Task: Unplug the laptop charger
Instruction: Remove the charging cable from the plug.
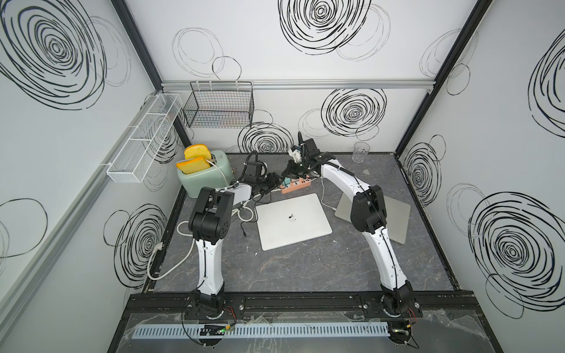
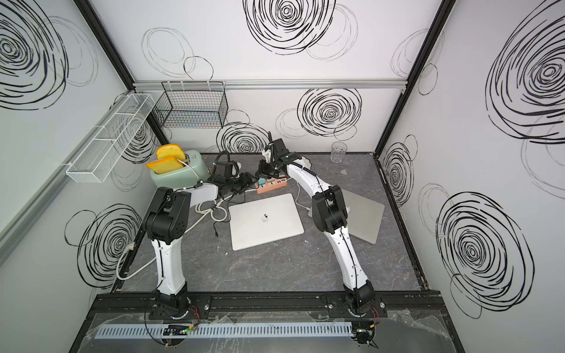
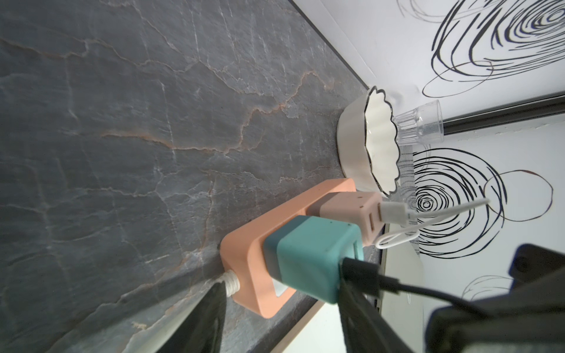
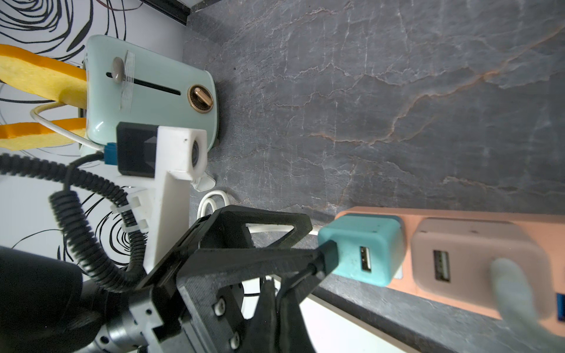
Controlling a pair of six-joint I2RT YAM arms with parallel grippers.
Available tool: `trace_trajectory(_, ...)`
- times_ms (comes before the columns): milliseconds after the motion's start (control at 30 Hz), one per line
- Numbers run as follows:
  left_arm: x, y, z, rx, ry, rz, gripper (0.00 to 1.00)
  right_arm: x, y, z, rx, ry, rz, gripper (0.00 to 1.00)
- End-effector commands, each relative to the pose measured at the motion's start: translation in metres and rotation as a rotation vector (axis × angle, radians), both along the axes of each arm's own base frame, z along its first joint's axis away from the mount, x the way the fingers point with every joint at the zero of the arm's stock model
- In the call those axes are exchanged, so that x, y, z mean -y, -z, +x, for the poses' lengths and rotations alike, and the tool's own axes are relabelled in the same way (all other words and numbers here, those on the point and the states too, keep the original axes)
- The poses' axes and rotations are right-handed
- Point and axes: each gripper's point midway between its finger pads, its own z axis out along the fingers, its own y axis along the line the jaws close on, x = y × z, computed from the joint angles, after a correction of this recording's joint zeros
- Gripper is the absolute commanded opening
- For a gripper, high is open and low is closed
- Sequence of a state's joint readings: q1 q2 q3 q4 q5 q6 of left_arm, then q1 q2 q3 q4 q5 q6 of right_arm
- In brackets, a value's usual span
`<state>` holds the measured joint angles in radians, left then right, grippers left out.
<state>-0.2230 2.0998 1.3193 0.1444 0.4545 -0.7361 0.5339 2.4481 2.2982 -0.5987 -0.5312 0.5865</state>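
1. Now left fingers (image 3: 357, 321) stand apart at the teal charger (image 3: 308, 259), plugged into the orange strip (image 3: 241, 259).
2. Closed right fingers (image 4: 513, 293) sit by the same charger.
3. Trailing black cable (image 3: 406, 287) crosses; toaster (image 4: 146, 91), bowl (image 3: 354, 146) nearby.

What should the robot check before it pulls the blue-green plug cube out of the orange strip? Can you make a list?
1. Teal charger seated in the orange power strip: ok.
2. Left gripper open, straddling the charger's end: ok.
3. Its fingers touching the charger: cannot tell.
4. Right gripper shut by the teal charger: ok.
5. Right gripper pressing the strip down: cannot tell.
6. Black plug clear of the fingers: not ok, one finger overlaps it.
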Motion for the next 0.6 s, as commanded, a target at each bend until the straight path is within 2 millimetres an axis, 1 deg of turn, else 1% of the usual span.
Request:
trace_trajectory(0, -0.024, 0.100, -0.068, -0.343, -0.029, 0.180, 0.62, -0.012, -0.123, -0.007, 0.233, -0.055, 0.160, 0.00)
trace_trajectory(233, -0.022, 0.100, -0.070, -0.342, -0.025, 0.184, 0.62, -0.011, -0.126, -0.010, 0.244, -0.059, 0.145, 0.00)
trace_trajectory(333, -0.021, 0.099, -0.070, -0.341, -0.025, 0.184, 0.62, -0.012, -0.126, -0.010, 0.224, -0.058, 0.167, 0.00)
trace_trajectory(467, -0.020, 0.100, -0.071, -0.344, -0.025, 0.186, 0.62, -0.016, -0.133, -0.010, 0.224, -0.059, 0.200, 0.00)
trace_trajectory(567, -0.020, 0.102, -0.073, -0.347, -0.022, 0.189, 0.62, -0.015, -0.133, -0.011, 0.234, -0.058, 0.185, 0.00)
